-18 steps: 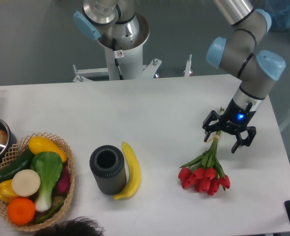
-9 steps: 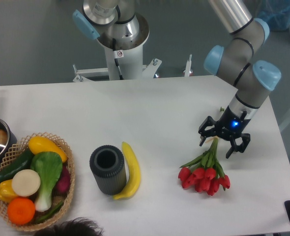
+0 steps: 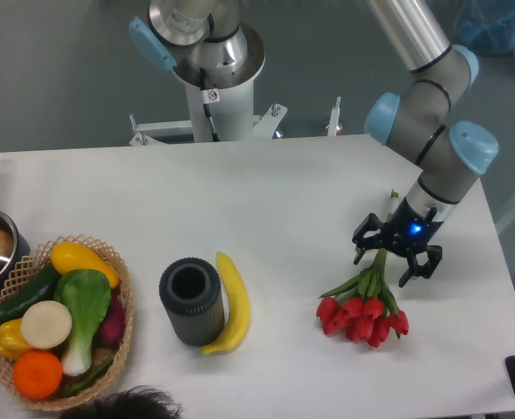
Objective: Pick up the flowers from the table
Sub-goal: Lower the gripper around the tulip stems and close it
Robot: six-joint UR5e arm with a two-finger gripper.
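Gripper (image 3: 396,255): spread wide, fingers either side of the stems
Flowers (image 3: 364,306): lying on the table (image 3: 266,201), red heads toward the near edge
Banana (image 3: 230,302): beside a dark cylinder (image 3: 190,300)

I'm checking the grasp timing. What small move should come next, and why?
Probably close the fingers on the stems. The gripper is open and straddles the flowers' stems just above the leaves, and the bunch lies flat on the table, not yet gripped.
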